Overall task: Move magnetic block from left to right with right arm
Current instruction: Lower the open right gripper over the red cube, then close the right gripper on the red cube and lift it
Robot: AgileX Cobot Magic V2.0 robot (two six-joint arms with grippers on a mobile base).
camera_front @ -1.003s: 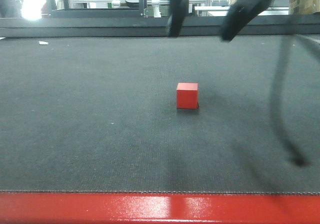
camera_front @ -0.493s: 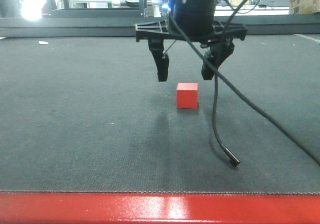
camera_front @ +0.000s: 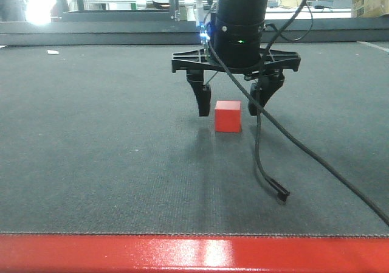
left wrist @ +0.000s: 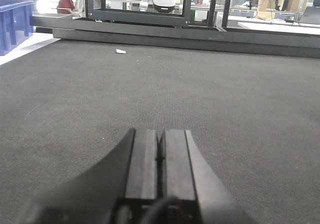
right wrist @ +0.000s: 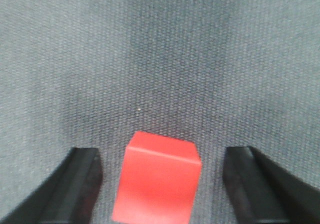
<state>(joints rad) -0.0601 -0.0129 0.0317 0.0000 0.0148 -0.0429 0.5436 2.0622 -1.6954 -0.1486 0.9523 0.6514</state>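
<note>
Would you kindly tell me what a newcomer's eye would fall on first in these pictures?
The small red cube in the middle of the dark mat stands out, with the right arm's open tool straddling it, one finger either side, not touching. A loose black cable hangs from that arm, and a glossy red rim runs along the near edge.

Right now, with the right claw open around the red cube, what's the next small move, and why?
Probably lower the right claw slightly: open, it straddles the magnetic block with gaps on either side, and its tips look level with only the block's upper half.
</note>
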